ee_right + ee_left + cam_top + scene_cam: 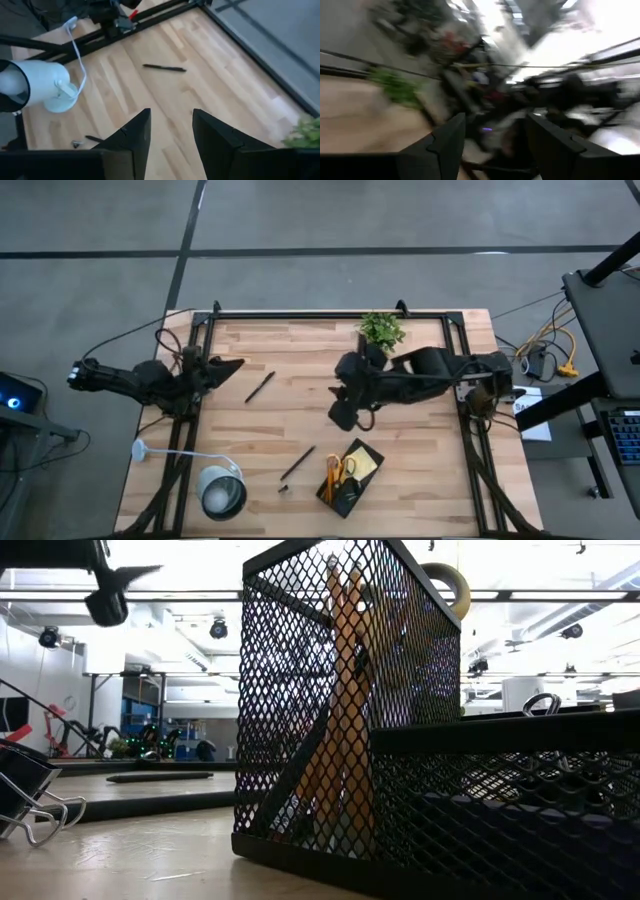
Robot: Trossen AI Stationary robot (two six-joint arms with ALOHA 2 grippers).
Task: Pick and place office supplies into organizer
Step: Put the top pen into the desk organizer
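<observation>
The table (pixel 300 410) is made of pale wooden planks with visible grain, and a black metal frame runs around its edge. The organizer (pixel 350 476) is a black box of wire mesh with diamond-shaped holes; it sits at about five o'clock from the table's middle, turned at an angle. In the low view its tall compartment holds slim orange pencils (pixel 345 710) that lean against the mesh, and a lower compartment is beside it. From above, the yellow-handled scissors (pixel 336 468) and one square yellow sticky-note pad (pixel 364 464) are already inside it. Two thin black pens lie loose on the wood: one pen (pixel 259 387) at about ten o'clock from the middle, the second pen (pixel 297 463) at about six o'clock, just beside the organizer. One tiny dark piece (pixel 283 489) lies near that second pen. One binder clip (pixel 25 795) with bent wire handles shows in the low view. The round white lamp (pixel 222 492) is at seven o'clock and one small green plant (pixel 381 330) at one o'clock. The right gripper (pixel 342 413) hangs over the table's middle; its two wedge-shaped fingers (pixel 132 137) are apart with a clear gap and hold nothing. The left gripper (pixel 222 367) waits at the nine o'clock edge, jaws partly open and empty.
</observation>
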